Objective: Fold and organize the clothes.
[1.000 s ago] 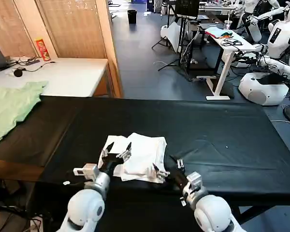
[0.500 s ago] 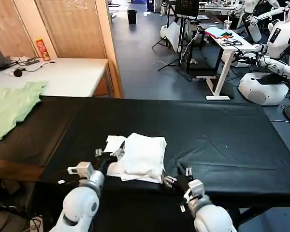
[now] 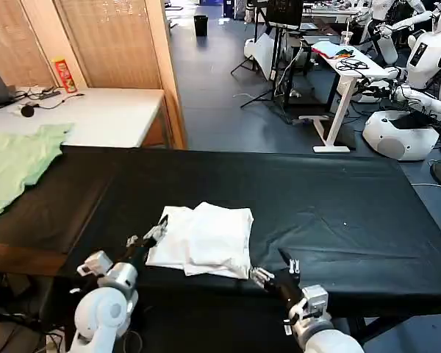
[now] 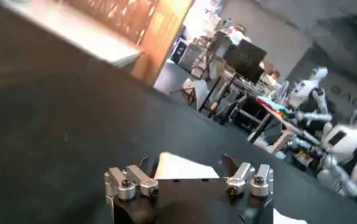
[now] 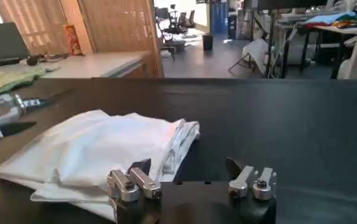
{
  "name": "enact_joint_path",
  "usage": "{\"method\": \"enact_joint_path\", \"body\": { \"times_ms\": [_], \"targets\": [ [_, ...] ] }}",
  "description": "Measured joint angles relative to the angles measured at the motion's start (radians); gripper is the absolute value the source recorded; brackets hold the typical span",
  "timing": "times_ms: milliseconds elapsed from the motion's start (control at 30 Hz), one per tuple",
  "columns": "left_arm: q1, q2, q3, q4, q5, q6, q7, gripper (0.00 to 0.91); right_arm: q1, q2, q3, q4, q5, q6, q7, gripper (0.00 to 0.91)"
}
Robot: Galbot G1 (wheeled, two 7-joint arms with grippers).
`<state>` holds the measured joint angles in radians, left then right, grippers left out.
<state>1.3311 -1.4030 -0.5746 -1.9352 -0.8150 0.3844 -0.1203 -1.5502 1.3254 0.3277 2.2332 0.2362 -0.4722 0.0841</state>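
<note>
The clothes, a white T-shirt (image 3: 209,237), lie folded into a compact bundle on the black table (image 3: 338,213), near its front edge. My left gripper (image 3: 147,237) hovers just off the bundle's left edge, open and empty. In the left wrist view, a white corner of the shirt (image 4: 179,170) shows beyond the spread left gripper (image 4: 186,163). My right gripper (image 3: 273,268) stands at the front edge, just off the bundle's near right corner, open with nothing held. In the right wrist view, the T-shirt (image 5: 99,149) lies ahead of the right gripper (image 5: 188,165), and the left gripper (image 5: 2,115) shows beyond it.
A light green garment (image 3: 18,160) drapes over the table's far left end. Behind it stands a white desk (image 3: 103,118) with a red can (image 3: 65,74) and cables. White robots (image 3: 411,88) and desks fill the room at the right. The black table's right half is bare.
Both grippers have drawn back toward the front edge, the left one also shifting left. The bundle's left flap now lies flatter.
</note>
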Motion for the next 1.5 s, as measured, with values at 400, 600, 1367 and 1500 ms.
{"method": "enact_joint_path", "body": {
  "times_ms": [400, 600, 1367, 1500],
  "targets": [
    [-0.002, -0.011, -0.011, 0.04, -0.08, 0.02, 0.002, 0.176, 0.002, 0.007, 0.003, 0.003, 0.001, 0.003, -0.002, 0.878],
    [-0.008, -0.009, -0.011, 0.062, -0.092, 0.029, 0.004, 0.039, 0.005, 0.011, 0.002, 0.002, 0.0, 0.003, -0.002, 0.878],
    [-0.014, 0.201, -0.063, 0.004, 0.33, -0.016, 0.017, 0.0, 0.019, 0.018, 0.026, -0.01, -0.009, 0.002, 0.008, 0.878],
    [-0.002, 0.304, -0.113, -0.001, 0.366, -0.028, 0.023, 0.0, 0.025, 0.019, 0.026, -0.015, -0.009, 0.001, 0.01, 0.878]
  ]
}}
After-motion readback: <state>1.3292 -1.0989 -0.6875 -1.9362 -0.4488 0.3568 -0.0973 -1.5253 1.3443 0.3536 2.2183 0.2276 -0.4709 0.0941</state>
